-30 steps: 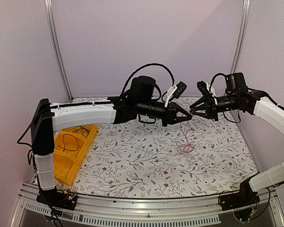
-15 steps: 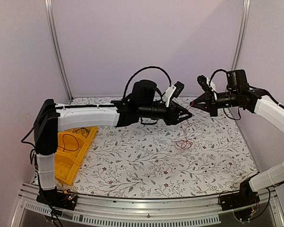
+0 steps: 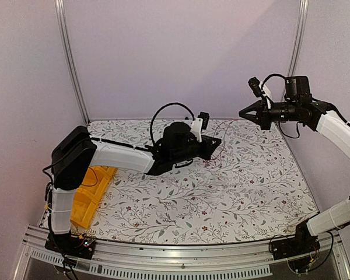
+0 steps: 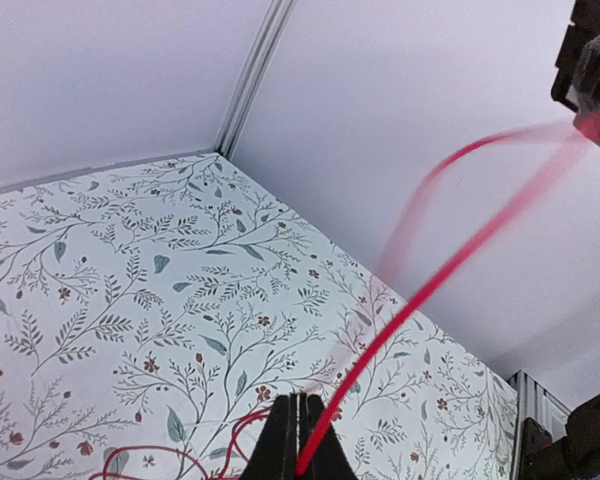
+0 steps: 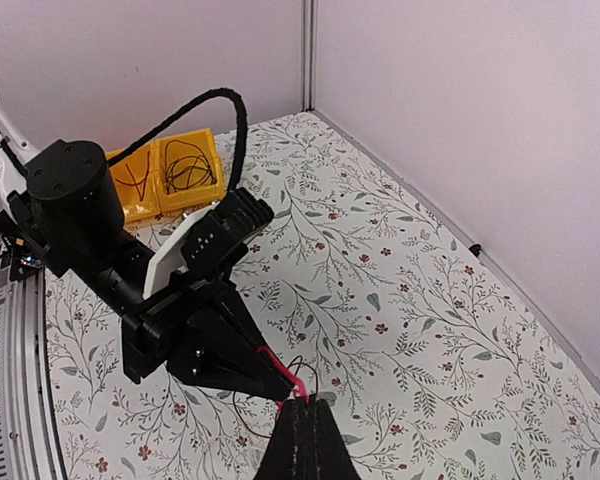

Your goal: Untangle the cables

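Note:
A thin red cable (image 4: 435, 285) runs taut between my two grippers. My left gripper (image 3: 217, 141) is well above the table's far middle, and its jaws (image 4: 301, 402) are shut on the cable. The slack lies in red loops (image 4: 180, 455) on the table below it. My right gripper (image 3: 242, 112) is higher and further right, jaws shut on the other end (image 5: 285, 375). In the right wrist view the left gripper's tip (image 5: 277, 386) sits just beyond my right fingertips (image 5: 306, 405). The thin red cable (image 5: 332, 362) loops beside them.
A yellow tray (image 3: 81, 198) holding thin black cables (image 5: 188, 165) sits at the table's left edge, partly under the left arm. The floral table cover (image 3: 221, 192) is walled at the back and both sides. Metal posts (image 3: 70, 58) stand in the rear corners.
The left gripper has moved left and down toward the table. The right gripper has risen and drawn back to the right. The red cable's hanging loops have moved left and back over the table.

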